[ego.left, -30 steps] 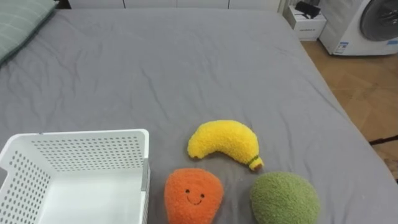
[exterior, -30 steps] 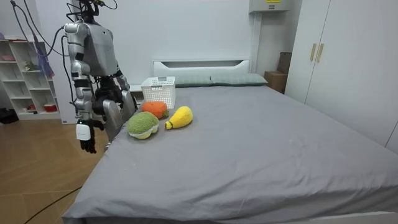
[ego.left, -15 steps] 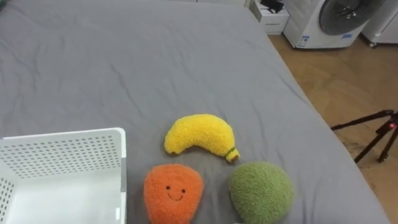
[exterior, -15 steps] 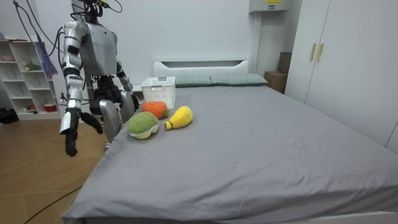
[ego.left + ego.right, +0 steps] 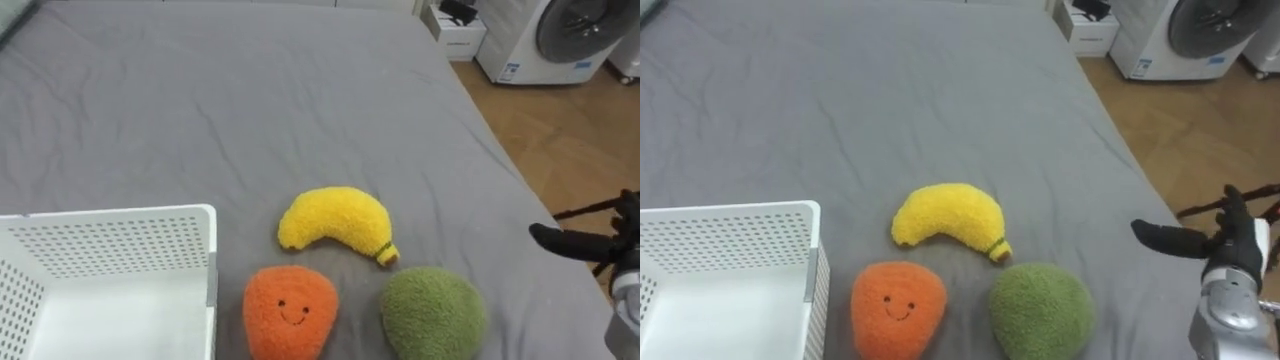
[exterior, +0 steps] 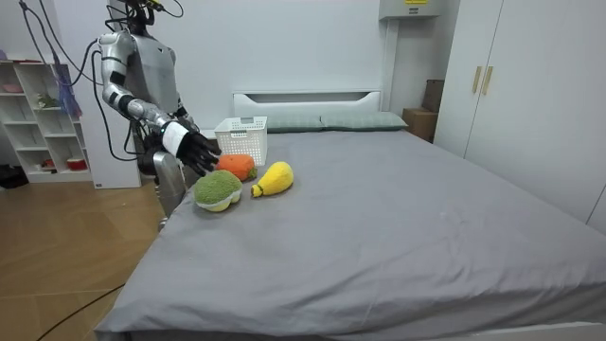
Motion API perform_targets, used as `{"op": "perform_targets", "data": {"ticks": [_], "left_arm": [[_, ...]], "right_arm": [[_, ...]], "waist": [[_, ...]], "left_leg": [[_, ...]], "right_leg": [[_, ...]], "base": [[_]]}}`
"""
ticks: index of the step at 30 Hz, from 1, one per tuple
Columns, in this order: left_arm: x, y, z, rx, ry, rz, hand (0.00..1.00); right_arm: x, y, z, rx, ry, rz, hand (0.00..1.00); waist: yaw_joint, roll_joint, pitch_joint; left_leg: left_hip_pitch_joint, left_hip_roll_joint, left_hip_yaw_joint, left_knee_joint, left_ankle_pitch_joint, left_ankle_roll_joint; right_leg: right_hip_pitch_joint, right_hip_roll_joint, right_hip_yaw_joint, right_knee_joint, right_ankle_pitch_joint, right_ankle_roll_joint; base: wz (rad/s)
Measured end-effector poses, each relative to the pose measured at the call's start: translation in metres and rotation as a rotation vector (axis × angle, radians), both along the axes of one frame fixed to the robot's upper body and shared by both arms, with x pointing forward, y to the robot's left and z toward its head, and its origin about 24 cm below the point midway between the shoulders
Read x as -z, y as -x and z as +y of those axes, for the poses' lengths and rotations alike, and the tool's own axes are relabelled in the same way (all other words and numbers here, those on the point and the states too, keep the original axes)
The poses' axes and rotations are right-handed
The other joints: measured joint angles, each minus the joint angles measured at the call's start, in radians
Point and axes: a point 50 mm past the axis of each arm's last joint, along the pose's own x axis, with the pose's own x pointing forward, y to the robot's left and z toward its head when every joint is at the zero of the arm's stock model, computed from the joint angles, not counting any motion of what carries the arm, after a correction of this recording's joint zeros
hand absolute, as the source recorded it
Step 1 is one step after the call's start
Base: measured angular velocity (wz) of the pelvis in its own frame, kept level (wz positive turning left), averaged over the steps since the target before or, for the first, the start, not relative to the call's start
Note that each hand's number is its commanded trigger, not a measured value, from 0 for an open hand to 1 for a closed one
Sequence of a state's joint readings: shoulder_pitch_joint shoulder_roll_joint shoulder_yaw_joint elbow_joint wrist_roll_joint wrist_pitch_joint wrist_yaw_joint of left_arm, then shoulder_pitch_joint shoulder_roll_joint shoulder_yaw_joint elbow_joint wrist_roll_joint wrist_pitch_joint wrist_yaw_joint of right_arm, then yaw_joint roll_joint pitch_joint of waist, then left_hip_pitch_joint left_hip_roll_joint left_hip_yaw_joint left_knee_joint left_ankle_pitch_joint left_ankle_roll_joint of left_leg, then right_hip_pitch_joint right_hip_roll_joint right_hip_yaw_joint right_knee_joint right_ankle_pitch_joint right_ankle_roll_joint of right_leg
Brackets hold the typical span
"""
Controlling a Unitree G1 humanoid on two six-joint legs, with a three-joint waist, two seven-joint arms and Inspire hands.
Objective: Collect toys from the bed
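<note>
My right hand (image 5: 1236,250) hovers at the bed's (image 5: 250,100) right edge, fingers (image 5: 1160,238) straight and holding nothing. The green toy (image 5: 432,315) lies nearest, just left of them by the near edge. The banana (image 5: 333,222), lying crosswise, and the orange toy (image 5: 290,312) sit farther left, toward the basket (image 5: 110,215).
</note>
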State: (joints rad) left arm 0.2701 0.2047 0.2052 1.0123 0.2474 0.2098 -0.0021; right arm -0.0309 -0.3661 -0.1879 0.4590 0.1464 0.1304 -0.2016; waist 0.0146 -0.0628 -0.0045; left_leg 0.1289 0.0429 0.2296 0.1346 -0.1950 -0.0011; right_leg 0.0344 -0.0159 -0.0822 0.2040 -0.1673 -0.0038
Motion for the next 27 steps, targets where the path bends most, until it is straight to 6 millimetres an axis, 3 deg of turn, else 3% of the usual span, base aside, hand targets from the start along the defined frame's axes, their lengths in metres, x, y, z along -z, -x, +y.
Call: {"op": "perform_targets", "data": {"ticks": [7, 15, 22, 27], "left_arm": [[0.003, -0.006, -0.009, 0.046, 0.024, -0.015, 0.00], [0.005, -0.014, -0.018, 0.079, 0.044, -0.031, 0.00], [0.006, -0.012, -0.020, 0.095, 0.050, -0.022, 0.00], [0.006, -0.014, -0.022, 0.113, 0.056, -0.027, 0.00]], "right_arm": [[0.020, -0.002, 0.026, -0.147, -0.031, 0.090, 0.00], [0.039, 0.001, 0.049, -0.326, -0.066, 0.207, 0.00], [0.063, 0.016, 0.056, -0.425, -0.084, 0.364, 0.00], [0.069, 0.021, 0.059, -0.512, -0.042, 0.438, 0.00]], "waist": [[0.037, 0.015, 0.0012], [0.073, 0.007, 0.0045], [0.072, 0.004, 0.0072], [0.072, 0.002, 0.0086]], "left_leg": [[-0.001, -0.002, -0.012, 0.000, 0.000, 0.000], [-0.004, -0.002, -0.017, 0.001, 0.000, 0.000], [-0.016, -0.004, -0.036, 0.003, 0.000, 0.000], [-0.021, -0.005, -0.044, 0.012, 0.000, 0.001]], "right_leg": [[0.002, -0.002, -0.002, 0.000, 0.000, 0.000], [0.002, -0.002, -0.008, -0.002, -0.001, 0.000], [0.004, -0.006, -0.024, -0.003, -0.001, 0.001], [0.016, -0.009, -0.039, -0.018, -0.001, 0.001]], "base": [[0.03], [0.01], [0.07], [0.09]]}}
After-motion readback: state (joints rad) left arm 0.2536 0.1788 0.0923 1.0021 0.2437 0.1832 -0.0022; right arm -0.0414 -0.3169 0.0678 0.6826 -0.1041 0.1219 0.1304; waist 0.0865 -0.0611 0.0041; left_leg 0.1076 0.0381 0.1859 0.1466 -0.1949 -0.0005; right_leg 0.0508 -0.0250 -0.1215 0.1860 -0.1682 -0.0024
